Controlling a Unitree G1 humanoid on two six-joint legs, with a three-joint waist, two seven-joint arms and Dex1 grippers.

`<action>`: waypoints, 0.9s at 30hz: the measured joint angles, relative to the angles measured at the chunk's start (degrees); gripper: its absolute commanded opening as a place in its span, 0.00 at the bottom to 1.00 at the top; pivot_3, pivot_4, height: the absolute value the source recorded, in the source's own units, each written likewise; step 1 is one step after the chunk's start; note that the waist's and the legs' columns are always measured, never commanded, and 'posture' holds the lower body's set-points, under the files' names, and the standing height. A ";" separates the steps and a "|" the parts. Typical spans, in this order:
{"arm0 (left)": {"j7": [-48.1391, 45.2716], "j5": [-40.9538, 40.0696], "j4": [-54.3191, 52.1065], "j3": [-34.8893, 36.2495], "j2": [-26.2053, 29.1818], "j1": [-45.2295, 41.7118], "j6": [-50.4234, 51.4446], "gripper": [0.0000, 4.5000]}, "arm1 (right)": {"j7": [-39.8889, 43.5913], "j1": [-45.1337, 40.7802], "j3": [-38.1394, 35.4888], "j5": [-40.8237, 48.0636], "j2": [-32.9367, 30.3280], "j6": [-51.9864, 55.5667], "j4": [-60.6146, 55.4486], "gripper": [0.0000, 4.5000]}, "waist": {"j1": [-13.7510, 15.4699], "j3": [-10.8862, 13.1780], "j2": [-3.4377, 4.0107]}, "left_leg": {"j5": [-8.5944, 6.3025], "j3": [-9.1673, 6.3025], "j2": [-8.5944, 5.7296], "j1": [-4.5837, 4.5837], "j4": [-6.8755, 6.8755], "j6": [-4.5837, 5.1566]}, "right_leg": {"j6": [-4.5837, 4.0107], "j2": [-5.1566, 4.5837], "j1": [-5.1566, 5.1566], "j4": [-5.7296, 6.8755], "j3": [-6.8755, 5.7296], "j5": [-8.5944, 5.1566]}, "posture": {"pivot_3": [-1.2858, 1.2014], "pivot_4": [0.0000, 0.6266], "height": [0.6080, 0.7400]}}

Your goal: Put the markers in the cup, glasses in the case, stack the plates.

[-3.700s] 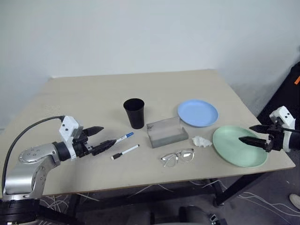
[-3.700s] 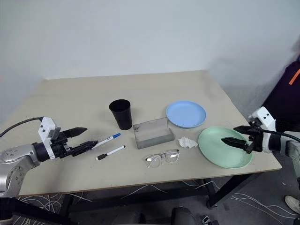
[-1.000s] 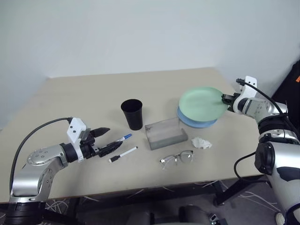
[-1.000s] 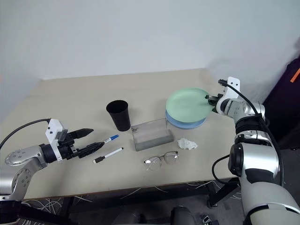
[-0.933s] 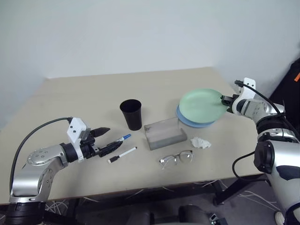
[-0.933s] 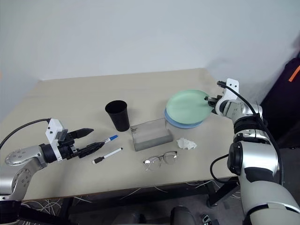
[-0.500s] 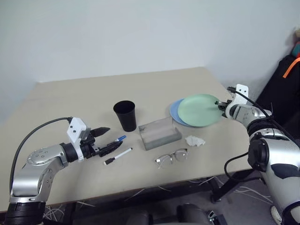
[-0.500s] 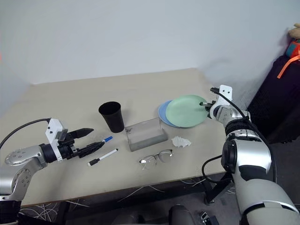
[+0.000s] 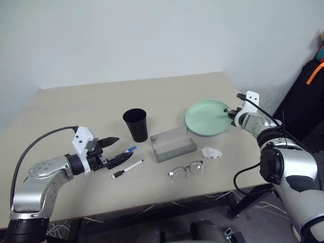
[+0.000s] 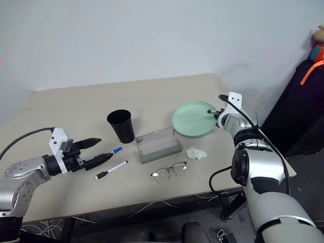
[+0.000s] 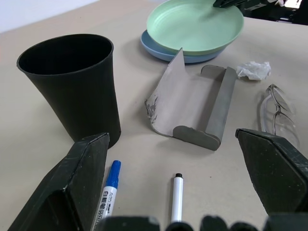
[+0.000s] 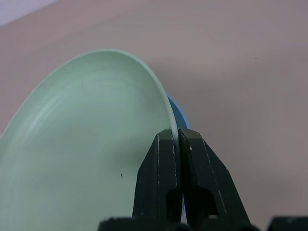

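My right gripper (image 9: 234,112) is shut on the near-right rim of the mint green plate (image 9: 206,117). That plate lies over the light blue plate (image 11: 163,51), of which only an edge shows. The black cup (image 9: 135,124) stands upright left of the open grey case (image 9: 172,144). The clear glasses (image 9: 186,169) lie in front of the case. Two markers, one blue-capped (image 9: 127,150) and one black-capped (image 9: 127,168), lie side by side on the table in front of the cup. My left gripper (image 9: 117,148) hovers open just left of them, holding nothing.
A crumpled white tissue (image 9: 211,152) lies between the case and the table's right edge. The beige table (image 9: 91,106) has bare room at the back and left. A dark object with an orange strap (image 9: 315,76) stands beyond the right edge.
The right gripper has carried the green plate left, so it now covers the blue plate. The camera has turned to the right. The left arm has stayed still.
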 measured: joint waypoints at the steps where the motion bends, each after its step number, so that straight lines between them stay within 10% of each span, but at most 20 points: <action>1: 0.02 0.00 -0.12 0.13 0.00 0.15 0.16 1.00 | -0.21 0.00 -0.05 -0.04 0.25 -0.27 0.03 0.00 | -0.09 0.00 0.00 | 0.00 0.00 0.01 0.00 0.00 0.00 | 0.00 0.01 0.00 0.00 0.00 0.00 | 0.52 0.00 0.94; 3: 0.03 -0.02 -0.40 0.34 0.00 0.47 0.23 1.00 | -0.43 0.00 -0.10 -0.15 0.55 -0.57 0.22 0.00 | -0.15 0.00 0.00 | 0.00 0.00 0.02 0.00 -0.01 0.00 | 0.00 0.02 0.00 0.00 0.00 0.00 | 0.52 0.00 0.94; 11: 0.40 -0.11 -1.92 0.81 0.00 1.99 0.68 1.00 | -1.12 -0.38 -0.33 -0.66 1.16 -1.07 0.27 0.61 | -0.17 0.00 0.00 | 0.00 -0.01 0.03 0.01 0.00 0.00 | 0.00 0.03 0.00 0.01 0.01 0.00 | 0.52 0.00 0.94; 27: 1.02 -1.06 -2.86 2.03 -0.01 2.52 1.31 1.00 | 38.43 5.75 15.93 -4.57 -5.39 9.87 -23.83 0.61 | -0.27 -0.07 -0.10 | -0.01 -0.08 0.03 0.04 0.00 -0.02 | 0.02 0.04 0.01 0.10 -0.03 0.00 | 0.52 0.00 0.94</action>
